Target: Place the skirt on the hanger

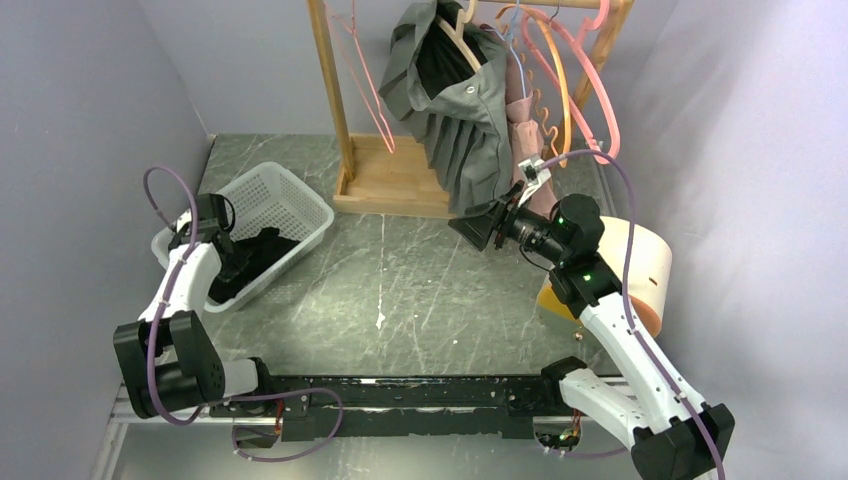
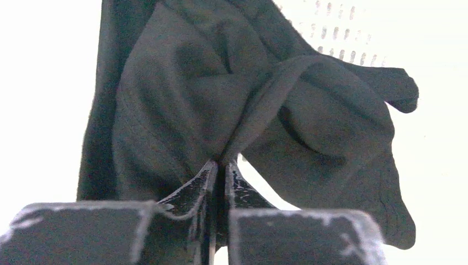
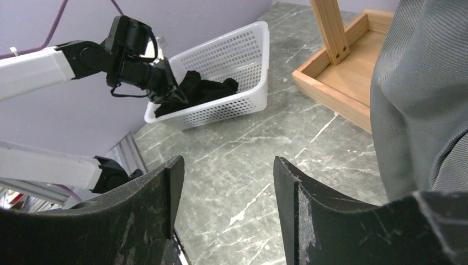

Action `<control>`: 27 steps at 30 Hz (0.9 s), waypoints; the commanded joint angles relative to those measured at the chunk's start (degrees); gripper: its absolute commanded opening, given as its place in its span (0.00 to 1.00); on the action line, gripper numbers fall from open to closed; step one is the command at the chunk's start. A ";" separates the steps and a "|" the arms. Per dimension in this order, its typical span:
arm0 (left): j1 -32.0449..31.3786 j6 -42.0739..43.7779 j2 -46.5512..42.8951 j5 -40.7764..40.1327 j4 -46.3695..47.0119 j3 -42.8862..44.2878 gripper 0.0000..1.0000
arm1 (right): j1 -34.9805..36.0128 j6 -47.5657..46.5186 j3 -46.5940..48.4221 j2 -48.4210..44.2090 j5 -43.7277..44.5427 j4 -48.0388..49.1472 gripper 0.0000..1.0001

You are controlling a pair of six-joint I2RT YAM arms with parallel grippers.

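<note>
A black skirt (image 1: 258, 252) lies crumpled in the white basket (image 1: 300, 205) at the left. My left gripper (image 1: 224, 264) reaches down into the basket. In the left wrist view it (image 2: 222, 165) is shut on a pinched fold of the black skirt (image 2: 182, 94). My right gripper (image 1: 478, 228) hovers open and holds nothing, just in front of a grey pleated skirt (image 1: 465, 130) that hangs from a wooden hanger (image 1: 462, 30) on the rack. Pink hangers (image 1: 592, 92) hang bare on the rail. The right wrist view shows its open fingers (image 3: 227, 165) above the table, with the basket (image 3: 232, 52) beyond.
The wooden rack's base (image 1: 390, 180) stands at the back centre, with its post (image 1: 330, 80) at the left. A cream cylinder (image 1: 645, 270) sits beside the right arm. Purple walls close in on both sides. The grey skirt (image 3: 419, 94) fills the right of the right wrist view.
</note>
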 commanded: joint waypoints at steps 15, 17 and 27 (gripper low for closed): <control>0.54 21.98 -15.30 35.04 1.57 44.09 0.07 | -0.05 3.00 1.63 0.28 5.46 2.70 0.63; 0.22 21.47 -15.69 41.36 2.35 47.45 0.07 | -0.04 3.35 2.36 0.93 5.10 2.24 0.63; -7.33 12.94 -19.67 70.91 11.76 40.28 0.07 | -0.05 2.58 2.20 0.37 6.25 1.35 0.68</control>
